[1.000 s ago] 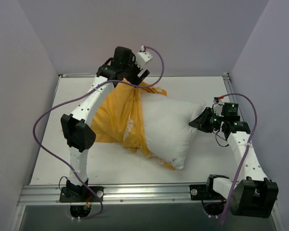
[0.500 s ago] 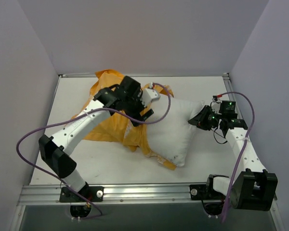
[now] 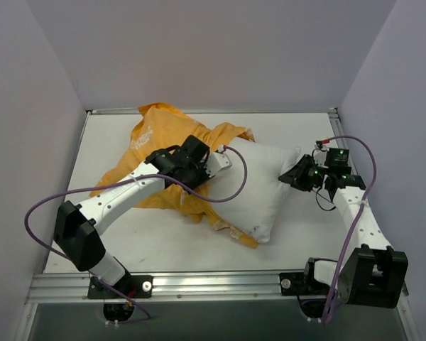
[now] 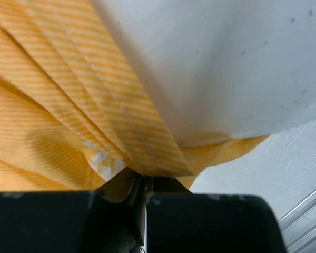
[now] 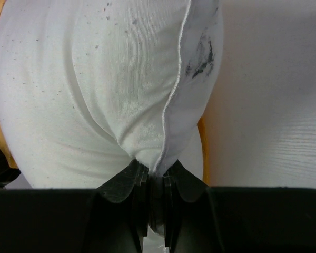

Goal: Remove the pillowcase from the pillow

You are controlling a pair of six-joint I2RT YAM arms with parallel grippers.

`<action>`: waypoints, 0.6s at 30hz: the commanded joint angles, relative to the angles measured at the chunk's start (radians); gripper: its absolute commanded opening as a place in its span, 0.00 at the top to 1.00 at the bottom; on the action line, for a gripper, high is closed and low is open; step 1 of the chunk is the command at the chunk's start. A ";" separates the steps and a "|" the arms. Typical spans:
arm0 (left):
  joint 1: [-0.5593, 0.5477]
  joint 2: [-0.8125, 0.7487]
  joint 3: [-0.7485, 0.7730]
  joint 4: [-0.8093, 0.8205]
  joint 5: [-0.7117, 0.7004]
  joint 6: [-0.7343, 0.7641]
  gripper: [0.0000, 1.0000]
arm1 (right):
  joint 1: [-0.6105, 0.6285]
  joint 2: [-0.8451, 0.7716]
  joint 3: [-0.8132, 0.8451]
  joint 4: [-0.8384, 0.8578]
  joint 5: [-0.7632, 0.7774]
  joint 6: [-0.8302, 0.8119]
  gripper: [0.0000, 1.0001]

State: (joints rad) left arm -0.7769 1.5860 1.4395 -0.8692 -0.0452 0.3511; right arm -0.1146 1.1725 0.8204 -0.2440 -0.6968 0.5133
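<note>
Pillowcase point(image 3: 153, 135) has flopped out flatter at the back. Left gripper point(image 3: 199, 177) came lower, pinching its cloth. Right gripper point(image 3: 291, 177) still pinches the pillow point(image 3: 259, 188) corner.

**Orange-yellow against speckled white**

The pillowcase point(image 3: 153, 142) shows orange-yellow, and up close it carries fine paler pinstripes with a few white flecks. The pillow point(image 3: 252, 188) is plain white, peppered with tiny dark specks, plus a black smudge point(image 5: 200, 55) by its seam. Purple cables point(image 3: 64, 193) loop over the white table point(image 3: 163, 245).

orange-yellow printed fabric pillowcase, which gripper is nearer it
Left. The left gripper is clamped on the orange-yellow pillowcase; the right gripper pinches a corner of the plump white pillow, off the cloth.
</note>
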 commanded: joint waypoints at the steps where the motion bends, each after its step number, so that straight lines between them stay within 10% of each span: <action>1: 0.080 -0.087 -0.060 0.038 -0.091 0.041 0.98 | -0.069 -0.020 0.062 0.008 -0.024 -0.030 1.00; 18: 0.508 -0.131 -0.220 0.237 -0.068 0.272 0.98 | -0.161 0.009 0.209 -0.093 -0.043 -0.105 1.00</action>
State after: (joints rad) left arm -0.4038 1.4273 1.2285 -0.7086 0.0242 0.5320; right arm -0.2333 1.1858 0.9016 -0.3565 -0.8143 0.4587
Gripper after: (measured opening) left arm 0.045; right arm 0.121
